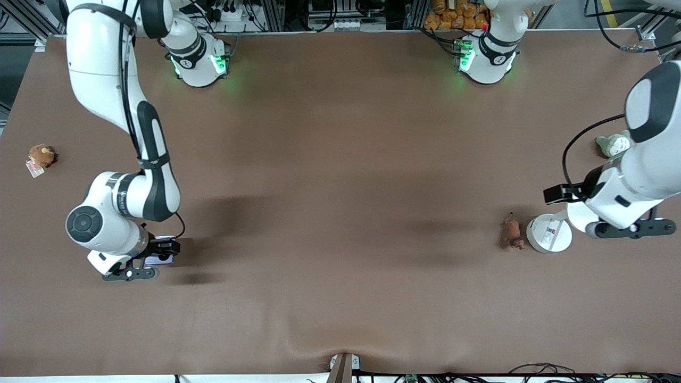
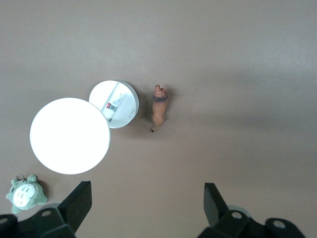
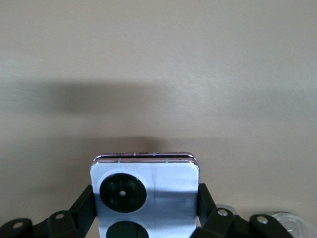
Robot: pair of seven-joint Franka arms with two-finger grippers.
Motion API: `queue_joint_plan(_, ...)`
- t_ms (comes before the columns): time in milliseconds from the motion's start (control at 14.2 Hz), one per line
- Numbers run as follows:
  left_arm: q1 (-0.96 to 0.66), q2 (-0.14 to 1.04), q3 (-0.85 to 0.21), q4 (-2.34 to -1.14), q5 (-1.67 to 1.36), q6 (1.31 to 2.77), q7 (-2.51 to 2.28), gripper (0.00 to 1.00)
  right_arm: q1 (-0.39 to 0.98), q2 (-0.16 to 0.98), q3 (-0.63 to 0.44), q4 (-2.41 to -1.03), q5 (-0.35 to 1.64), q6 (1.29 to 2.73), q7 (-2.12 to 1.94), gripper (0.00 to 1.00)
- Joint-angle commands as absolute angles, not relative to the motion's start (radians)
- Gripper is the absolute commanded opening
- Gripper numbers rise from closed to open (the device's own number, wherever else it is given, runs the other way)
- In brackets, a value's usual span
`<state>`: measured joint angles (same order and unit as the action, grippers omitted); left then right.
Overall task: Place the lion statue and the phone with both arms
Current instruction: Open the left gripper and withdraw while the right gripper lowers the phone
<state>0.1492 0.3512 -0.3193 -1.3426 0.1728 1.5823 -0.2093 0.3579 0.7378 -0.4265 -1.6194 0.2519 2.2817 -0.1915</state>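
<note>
i see the right tool (image 3: 146,208) low over the desk (image 1: 340,213), near the edge at the right arm's end and toward the front camera's side. it is clenched on the phone (image 3: 144,196); in the right wrist view the pale lavender body sits between the two fingers (image 3: 83,208), with the black camera circles facing the wrist camera.

the left tool (image 2: 147,208) hangs in the air near the edge at the left arm's end of the desk. its fingers are spread wide and it holds nothing. the lion statue (image 1: 512,231) lies on the desk, released, just beside a round white disc (image 1: 549,233).

a grey-green plush (image 1: 613,143) sits closer to the robot bases, near that same edge. a round brown plush (image 1: 41,156) with a tag lies by the edge at the right arm's end.
</note>
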Motion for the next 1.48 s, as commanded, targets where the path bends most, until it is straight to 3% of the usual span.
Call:
queue_joint_plan(0, 0.153, 0.292, -0.327, -1.330, 0.169, 1.552, -0.204, 1.00, 0.334, 0.752, -0.413, -1.612, 0.252, 2.275, -0.213, 0.37)
queue_joint_plan(565, 0.156, 0.166, -0.313, -1.338, 0.098, 1.513, -0.215, 1.00, 0.227, 0.776, -0.364, -1.654, 0.256, 2.267, -0.247, 0.41)
queue_joint_plan(636, 0.156, 0.157, -0.313, -1.338, 0.098, 1.500, -0.215, 1.00, 0.224, 0.776, -0.359, -1.661, 0.256, 2.267, -0.247, 0.46)
queue_joint_plan(707, 0.156, 0.153, -0.313, -1.338, 0.098, 1.497, -0.215, 1.00, 0.222, 0.776, -0.359, -1.661, 0.256, 2.266, -0.247, 0.58)
queue_joint_plan(777, 0.160, 0.143, -0.313, -1.338, 0.097, 1.497, -0.213, 1.00, 0.222, 0.776, -0.359, -1.663, 0.256, 2.264, -0.247, 0.76)
queue_joint_plan(848, 0.181, 0.137, -0.322, -1.338, 0.077, 1.497, -0.213, 1.00, 0.224, 0.776, -0.359, -1.670, 0.256, 2.266, -0.247, 1.00)
queue_joint_plan(1201, 0.167, 0.081, -0.314, -1.370, 0.049, 1.470, -0.210, 1.00, 0.230, 0.749, -0.360, -1.637, 0.253, 2.258, -0.245, 1.00)
queue_joint_plan(1413, 0.134, 0.066, -0.310, -1.379, 0.051, 1.428, -0.209, 1.00, 0.235, 0.662, -0.364, -1.600, 0.253, 2.146, -0.241, 1.00)
